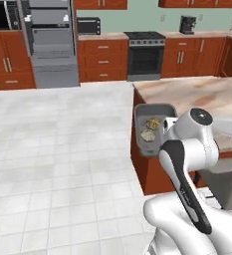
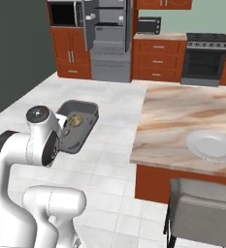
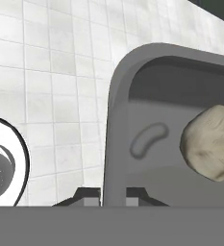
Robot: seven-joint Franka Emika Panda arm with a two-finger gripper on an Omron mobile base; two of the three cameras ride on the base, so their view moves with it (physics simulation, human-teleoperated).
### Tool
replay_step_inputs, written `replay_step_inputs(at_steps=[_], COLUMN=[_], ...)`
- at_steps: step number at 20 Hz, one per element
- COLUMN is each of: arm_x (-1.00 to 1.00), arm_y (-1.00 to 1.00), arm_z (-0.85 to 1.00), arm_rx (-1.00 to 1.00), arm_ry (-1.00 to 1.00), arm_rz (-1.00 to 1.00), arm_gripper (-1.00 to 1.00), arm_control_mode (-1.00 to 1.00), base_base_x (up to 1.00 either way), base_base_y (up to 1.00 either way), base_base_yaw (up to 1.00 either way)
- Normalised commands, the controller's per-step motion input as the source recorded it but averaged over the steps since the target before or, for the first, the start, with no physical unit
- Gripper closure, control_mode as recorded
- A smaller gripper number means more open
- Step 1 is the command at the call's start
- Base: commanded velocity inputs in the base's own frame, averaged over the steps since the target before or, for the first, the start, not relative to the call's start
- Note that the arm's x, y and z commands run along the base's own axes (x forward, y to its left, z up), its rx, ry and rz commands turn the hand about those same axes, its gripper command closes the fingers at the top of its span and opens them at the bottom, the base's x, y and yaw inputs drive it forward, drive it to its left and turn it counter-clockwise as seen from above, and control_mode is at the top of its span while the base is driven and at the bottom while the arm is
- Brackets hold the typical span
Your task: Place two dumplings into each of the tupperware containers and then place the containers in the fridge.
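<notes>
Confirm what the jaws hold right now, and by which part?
A tupperware container with dumplings inside, carried above the floor; the jaws are shut on its near rim.

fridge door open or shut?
Open. The fridge shows its grey shelves across the kitchen, door swung aside; the same in the right base view.

You see a grey tupperware container (image 1: 154, 110) held level in the air above the floor tiles, two tan dumplings (image 1: 148, 134) inside; the grey fridge (image 1: 50, 45) stands open, well apart.
</notes>
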Motion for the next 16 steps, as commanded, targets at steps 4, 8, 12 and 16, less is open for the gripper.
replay_step_inputs(at_steps=[4,8,12,16], arm_x=[0.0,0.0,0.0,0.0], arm_y=[0.0,0.0,0.0,0.0], arm_z=[0.0,0.0,0.0,0.0], arm_rx=[0.0,0.0,0.0,0.0], arm_ry=[0.0,0.0,0.0,0.0], arm_rz=[0.0,0.0,0.0,0.0], arm_gripper=[1.0,1.0,1.0,1.0], arm_control_mode=[1.0,1.0,1.0,1.0], base_base_x=[0.69,0.97,1.0,1.0], base_base_y=[0.69,0.58,0.55,0.55], base_base_yaw=[0.0,0.0,0.0,0.0])
